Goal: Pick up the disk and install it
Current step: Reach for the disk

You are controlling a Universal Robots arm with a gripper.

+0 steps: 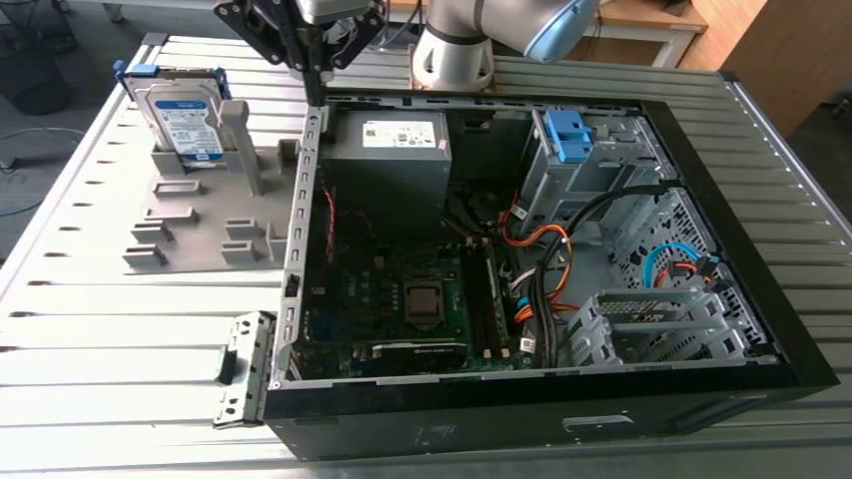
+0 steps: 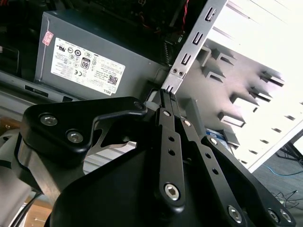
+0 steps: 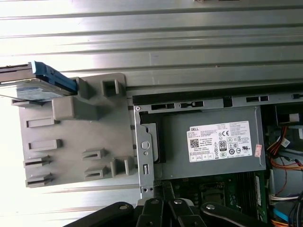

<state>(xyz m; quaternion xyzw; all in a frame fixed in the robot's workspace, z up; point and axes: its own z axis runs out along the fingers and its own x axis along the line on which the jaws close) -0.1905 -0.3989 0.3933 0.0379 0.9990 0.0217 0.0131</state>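
My claw (image 1: pixel 314 90) hangs high with its fingers pressed together and nothing between them; in the second wrist view the claw (image 2: pixel 164 94) tapers to one closed tip. It sits above the metal side wall of the open computer case (image 1: pixel 533 424), by the corner where the grey power-supply box (image 1: pixel 389 160) lies. In the first wrist view the same box (image 3: pixel 213 142) is just inside that wall.

To the exterior view's left of the claw and apart from it, the disk (image 1: pixel 184 115) stands upright in a slot of the grey holder (image 1: pixel 200 220) on the ribbed desk (image 1: pixel 107 329). Its label faces the camera and its blue bracket frames it. The first wrist view shows the disk (image 3: pixel 23 90) edge-on at the holder's end.

I judge I am at the approach, with the pick not yet begun. A grasp calls for spread fingers, lined up over the disk's upper edge. The open metal cage at the case's lower right in the exterior view looks the likely seat.
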